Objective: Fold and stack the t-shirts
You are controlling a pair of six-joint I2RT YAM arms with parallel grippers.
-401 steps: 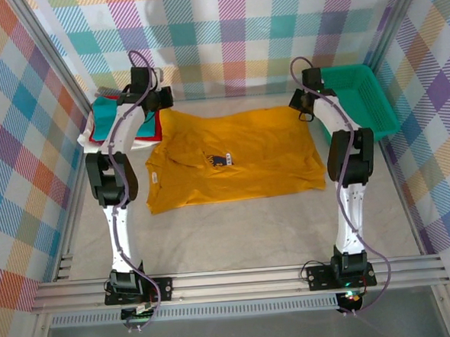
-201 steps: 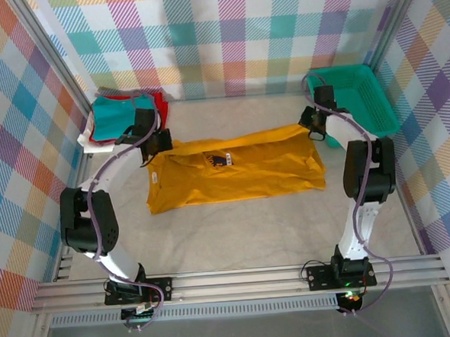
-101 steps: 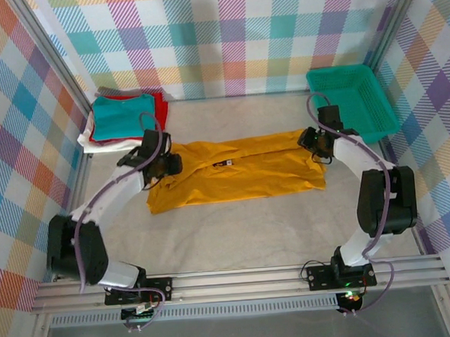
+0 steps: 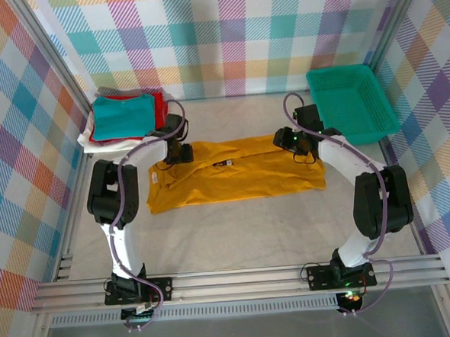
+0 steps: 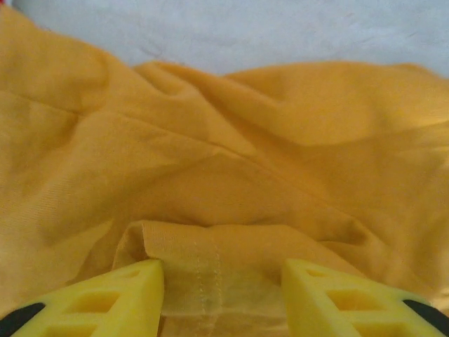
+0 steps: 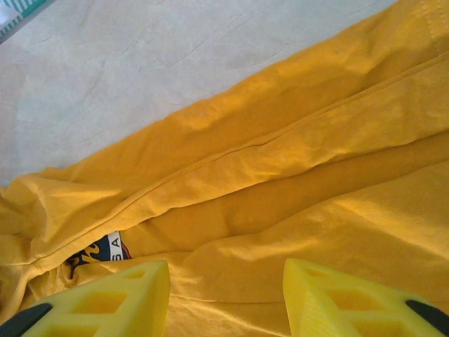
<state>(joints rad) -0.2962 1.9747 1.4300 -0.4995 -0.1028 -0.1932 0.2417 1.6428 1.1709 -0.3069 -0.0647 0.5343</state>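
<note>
Your left hand (image 4: 180,151) is low over the far-left end of the mustard-yellow tee (image 4: 237,175). On the L wrist cam its fingers (image 5: 105,298) stand apart w/ a strip of stitched hem lying in the gap. Nothing is pinched, and you can't tell whether the tips touch the cloth.

Your right hand (image 4: 287,139) is at the tee's far-right end. On the R wrist cam its fingers (image 6: 351,302) are spread just as wide, hovering above the fabric, gripping nothing.

The tee lies doubled over as a wide band running left to right across the middle of the surface (image 4: 237,236), somewhat nearer the far edge. It's rumpled along the fold, esp. at the left end. The chest print (image 4: 227,164) peeks out at the fold line, partly tucked under the top layer.

The stack of folded tees (image 4: 119,121) sits in the far-left corner: teal tee (image 4: 122,114) on top, red tee (image 4: 158,104) and white tee (image 4: 93,144) showing under it. The left arm passes just beside the stack.

The green basket (image 4: 351,103) is in the far-right corner, apart from the tee.
</note>
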